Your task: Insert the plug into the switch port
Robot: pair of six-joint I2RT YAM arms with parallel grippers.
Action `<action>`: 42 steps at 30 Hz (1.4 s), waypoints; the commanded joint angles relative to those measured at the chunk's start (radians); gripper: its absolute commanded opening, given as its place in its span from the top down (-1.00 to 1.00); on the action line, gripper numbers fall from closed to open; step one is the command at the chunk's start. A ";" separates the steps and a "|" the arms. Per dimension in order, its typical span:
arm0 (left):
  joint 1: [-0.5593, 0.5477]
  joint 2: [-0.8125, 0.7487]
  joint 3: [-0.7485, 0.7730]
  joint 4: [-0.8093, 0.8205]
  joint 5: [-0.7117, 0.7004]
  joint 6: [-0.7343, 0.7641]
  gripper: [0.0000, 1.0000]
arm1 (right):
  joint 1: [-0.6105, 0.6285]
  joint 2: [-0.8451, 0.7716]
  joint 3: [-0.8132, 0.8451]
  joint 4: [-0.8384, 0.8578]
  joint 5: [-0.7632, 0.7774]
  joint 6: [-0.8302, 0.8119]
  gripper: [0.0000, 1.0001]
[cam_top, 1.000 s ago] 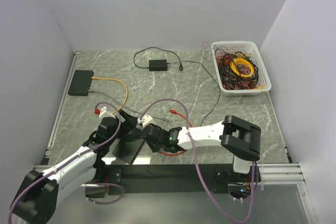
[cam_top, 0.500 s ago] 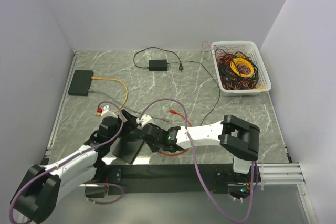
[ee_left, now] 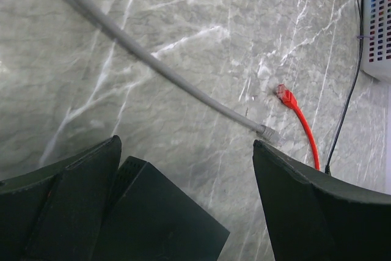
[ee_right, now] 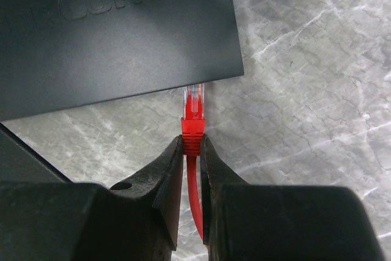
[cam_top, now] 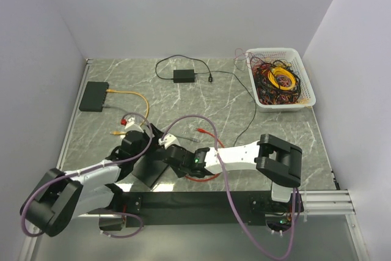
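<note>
In the right wrist view my right gripper point(ee_right: 192, 145) is shut on the red boot of the plug point(ee_right: 193, 119). The plug's clear tip meets the near edge of the black switch point(ee_right: 110, 29); the port itself is hidden under the switch's top face. From above, the switch point(cam_top: 146, 175) lies near the table's front edge, with the right gripper point(cam_top: 164, 156) at its right side. My left gripper point(cam_top: 148, 139) hovers open just behind the switch. Between its wide-apart fingers point(ee_left: 61, 200) a corner of the switch point(ee_left: 159, 218) shows, untouched.
The red cable's other end point(ee_left: 284, 94) and a grey cable's plug point(ee_left: 269, 131) lie on the marble. A second black box point(cam_top: 93, 96) with a yellow cable sits far left, a power adapter point(cam_top: 183, 76) at the back, and a white basket point(cam_top: 281, 80) of cables at the back right.
The left gripper has swung away from the base and a little to the right, still open. The right gripper has barely moved and keeps the plug at the switch's edge.
</note>
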 commanded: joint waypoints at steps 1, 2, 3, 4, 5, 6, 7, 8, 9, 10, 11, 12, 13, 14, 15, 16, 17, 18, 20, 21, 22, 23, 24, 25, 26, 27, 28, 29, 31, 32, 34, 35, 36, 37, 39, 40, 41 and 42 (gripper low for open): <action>-0.036 0.066 0.012 -0.011 0.099 -0.005 -0.93 | 0.017 -0.003 0.048 0.079 0.041 -0.008 1.00; -0.038 0.074 0.012 0.001 0.099 -0.005 -0.92 | 0.019 -0.006 0.048 0.079 0.044 -0.006 1.00; -0.042 0.089 0.014 0.006 0.098 -0.005 -0.93 | 0.020 -0.006 0.048 0.081 0.046 -0.008 1.00; -0.045 0.094 0.015 0.007 0.096 -0.007 -0.92 | 0.022 -0.012 0.048 0.078 0.055 -0.008 1.00; -0.048 0.098 0.017 0.007 0.094 -0.007 -0.93 | 0.024 -0.012 0.048 0.076 0.059 -0.008 1.00; -0.050 0.106 0.020 0.007 0.093 -0.007 -0.93 | 0.025 -0.015 0.048 0.076 0.064 -0.008 1.00; -0.053 0.109 0.023 0.006 0.093 -0.007 -0.93 | 0.030 -0.020 0.047 0.076 0.079 -0.011 1.00; -0.053 0.109 0.024 0.003 0.094 -0.006 -0.92 | 0.031 -0.023 0.047 0.073 0.087 -0.011 1.00; -0.053 0.111 0.027 -0.006 0.093 -0.007 -0.93 | 0.034 -0.026 0.047 0.071 0.089 -0.012 1.00; -0.056 0.111 0.031 -0.008 0.094 -0.004 -0.93 | 0.039 -0.032 0.047 0.068 0.096 -0.009 1.00; -0.055 0.112 0.032 -0.011 0.093 -0.004 -0.93 | 0.040 -0.035 0.048 0.065 0.105 -0.009 1.00; -0.055 0.115 0.034 -0.017 0.091 -0.004 -0.93 | 0.042 -0.038 0.051 0.061 0.111 -0.009 1.00; -0.055 0.115 0.035 -0.016 0.093 -0.004 -0.93 | 0.046 -0.044 0.053 0.047 0.119 -0.006 1.00; -0.056 0.118 0.035 -0.016 0.093 -0.002 -0.93 | 0.053 -0.049 0.054 0.041 0.130 -0.005 1.00; -0.056 0.123 0.037 -0.016 0.093 -0.001 -0.93 | 0.056 -0.055 0.059 0.035 0.147 -0.003 1.00; -0.058 0.124 0.037 -0.016 0.093 -0.002 -0.93 | 0.057 -0.064 0.057 0.027 0.150 0.001 1.00; -0.056 0.130 0.037 -0.013 0.093 -0.002 -0.92 | 0.060 -0.069 0.059 0.022 0.157 0.001 1.00; -0.058 0.132 0.037 -0.011 0.093 -0.004 -0.93 | 0.062 -0.075 0.059 0.021 0.161 0.003 1.00; -0.059 0.132 0.038 -0.011 0.093 -0.004 -0.93 | 0.063 -0.077 0.063 0.016 0.167 0.003 1.00; -0.061 0.132 0.037 -0.012 0.093 -0.005 -0.93 | 0.065 -0.075 0.062 0.016 0.170 0.003 1.00; -0.061 0.132 0.038 -0.014 0.093 -0.004 -0.93 | 0.065 -0.072 0.063 0.013 0.170 0.003 1.00; -0.062 0.131 0.038 -0.016 0.066 -0.004 -0.92 | 0.066 -0.071 0.068 0.008 0.173 0.004 1.00; -0.062 0.131 0.040 -0.020 0.062 -0.004 -0.93 | 0.071 -0.069 0.071 0.007 0.176 0.004 1.00; -0.062 0.129 0.040 -0.023 0.061 -0.004 -0.93 | 0.073 -0.068 0.071 0.002 0.181 0.007 1.00; -0.064 0.129 0.041 -0.031 0.058 -0.004 -0.93 | 0.074 -0.069 0.074 -0.001 0.184 0.007 1.00; -0.064 0.129 0.043 -0.031 0.055 -0.002 -0.93 | 0.077 -0.068 0.073 -0.002 0.187 0.011 1.00; -0.065 0.131 0.041 -0.034 0.055 -0.002 -0.93 | 0.083 -0.069 0.074 -0.007 0.194 0.014 1.00; -0.064 0.131 0.041 -0.032 0.053 -0.002 -0.93 | 0.086 -0.071 0.074 -0.008 0.199 0.017 1.00; -0.064 0.132 0.041 -0.032 0.053 -0.002 -0.93 | 0.097 -0.074 0.076 -0.019 0.211 0.023 1.00; -0.064 0.132 0.043 -0.034 0.053 -0.002 -0.93 | 0.096 -0.075 0.074 -0.022 0.225 0.029 1.00; -0.065 0.135 0.044 -0.031 0.055 -0.002 -0.93 | 0.102 -0.080 0.071 -0.027 0.234 0.038 1.00; -0.064 0.137 0.047 -0.032 0.055 -0.002 -0.93 | 0.102 -0.081 0.067 -0.030 0.248 0.040 1.00; -0.065 0.138 0.049 -0.034 0.055 -0.001 -0.93 | 0.103 -0.084 0.064 -0.031 0.254 0.043 1.00; -0.064 0.138 0.047 -0.035 0.053 -0.001 -0.93 | 0.105 -0.089 0.060 -0.034 0.260 0.049 1.00; -0.065 0.138 0.049 -0.039 0.052 -0.001 -0.93 | 0.106 -0.100 0.050 -0.038 0.280 0.058 1.00; -0.067 0.135 0.047 -0.036 0.050 -0.002 -0.93 | 0.106 -0.101 0.047 -0.035 0.282 0.061 1.00; -0.065 0.137 0.046 -0.036 0.050 -0.002 -0.93 | 0.108 -0.104 0.038 -0.031 0.285 0.061 1.00; -0.067 0.137 0.047 -0.036 0.050 -0.001 -0.93 | 0.108 -0.110 0.033 -0.028 0.289 0.063 1.00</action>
